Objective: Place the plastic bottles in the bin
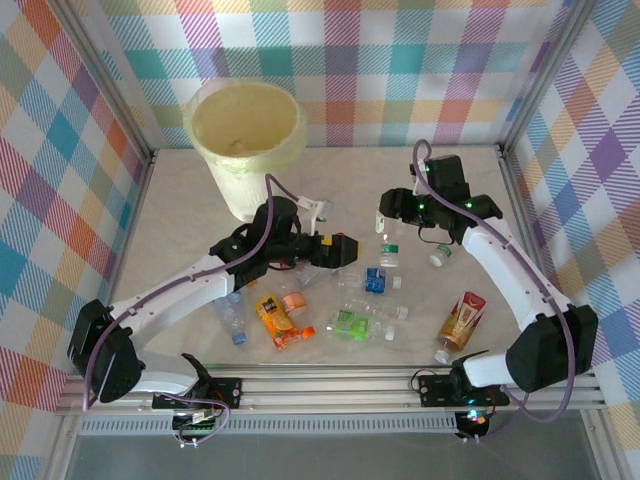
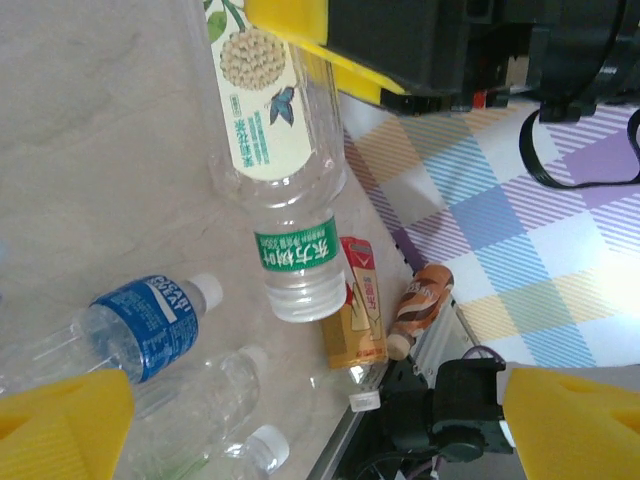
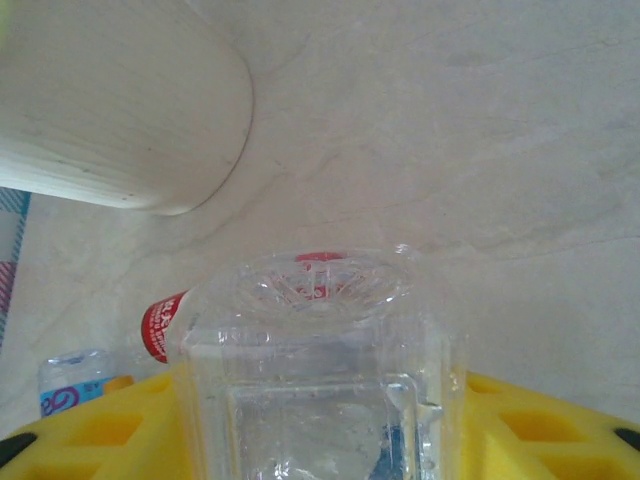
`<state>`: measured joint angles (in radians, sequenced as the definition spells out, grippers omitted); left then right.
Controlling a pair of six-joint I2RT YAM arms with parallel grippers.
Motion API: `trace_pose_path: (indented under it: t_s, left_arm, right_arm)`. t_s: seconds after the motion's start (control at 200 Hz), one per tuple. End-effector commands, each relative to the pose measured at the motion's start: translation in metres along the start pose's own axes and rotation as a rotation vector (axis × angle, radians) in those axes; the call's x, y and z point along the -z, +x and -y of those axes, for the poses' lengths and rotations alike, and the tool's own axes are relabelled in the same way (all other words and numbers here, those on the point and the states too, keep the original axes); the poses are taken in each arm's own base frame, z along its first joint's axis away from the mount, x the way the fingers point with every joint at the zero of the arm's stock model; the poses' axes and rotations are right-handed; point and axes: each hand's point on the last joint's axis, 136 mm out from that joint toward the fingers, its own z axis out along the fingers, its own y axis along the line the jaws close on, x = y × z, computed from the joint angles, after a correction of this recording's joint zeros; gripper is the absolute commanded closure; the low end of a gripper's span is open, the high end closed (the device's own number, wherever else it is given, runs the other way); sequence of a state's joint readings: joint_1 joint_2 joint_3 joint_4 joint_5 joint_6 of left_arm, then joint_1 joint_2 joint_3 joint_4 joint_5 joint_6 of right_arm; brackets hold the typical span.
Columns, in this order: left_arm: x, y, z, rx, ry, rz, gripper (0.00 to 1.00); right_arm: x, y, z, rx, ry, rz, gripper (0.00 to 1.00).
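Observation:
My right gripper [image 1: 390, 222] is shut on a clear bottle [image 1: 388, 250] with a cream label and a green neck band, held above the table. The right wrist view looks along this bottle's ribbed base [image 3: 325, 290] between the yellow fingers [image 3: 80, 430]. The left wrist view shows the same bottle [image 2: 280, 160] hanging neck-down from the right gripper [image 2: 400, 50]. My left gripper [image 1: 338, 250] is open with nothing between its yellow fingers [image 2: 60, 420], just left of that bottle. The pale-yellow bin [image 1: 245, 140] stands at the back left, also [image 3: 120, 100].
Several bottles lie on the table: blue-labelled [image 1: 375, 280] [image 2: 140, 325], green [image 1: 350, 322], orange [image 1: 275, 320], gold and red [image 1: 462, 320] [image 2: 358, 310], brown [image 2: 420, 300], green-capped [image 1: 440, 255]. A red-labelled bottle [image 3: 160, 325] lies beyond the held one. The metal rail [image 1: 330, 380] borders the front.

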<state>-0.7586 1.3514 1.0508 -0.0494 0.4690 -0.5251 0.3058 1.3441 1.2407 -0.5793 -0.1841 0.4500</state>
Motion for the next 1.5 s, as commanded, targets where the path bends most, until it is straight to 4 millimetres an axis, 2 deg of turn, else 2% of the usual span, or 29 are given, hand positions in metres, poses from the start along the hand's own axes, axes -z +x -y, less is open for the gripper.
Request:
trace_pose_path:
  t_s: [0.0,0.375,0.72,0.87,1.065,1.39,1.495]
  left_arm:
    - [-0.008,-0.007,0.011,0.008,0.05,0.036,0.05]
    - [-0.026,-0.012,0.016,0.029,0.09,0.05,0.09]
    - [-0.028,-0.016,0.038,0.023,0.204,0.047,0.1]
    - [-0.03,-0.016,0.04,0.032,0.224,0.04,0.11]
    - [-0.034,-0.009,0.036,0.045,0.218,0.007,0.17]
    - [-0.037,-0.002,0.048,0.042,0.269,-0.046,0.34]
    - [-0.037,-0.003,0.054,0.037,0.289,-0.05,0.37]
  right_arm:
    - [0.01,-0.003,-0.014,-0.035,-0.088,0.022,0.44]
    - [0.029,-0.005,-0.043,-0.091,-0.264,0.031,0.44]
    - [0.042,-0.01,-0.067,-0.116,-0.411,0.042,0.45]
    - [0.045,-0.011,-0.074,-0.129,-0.468,0.045,0.45]
    - [0.05,-0.015,-0.079,-0.133,-0.502,0.063,0.45]
    - [0.05,-0.015,-0.081,-0.14,-0.522,0.067,0.45]
    - [0.05,-0.014,-0.08,-0.14,-0.519,0.067,0.45]
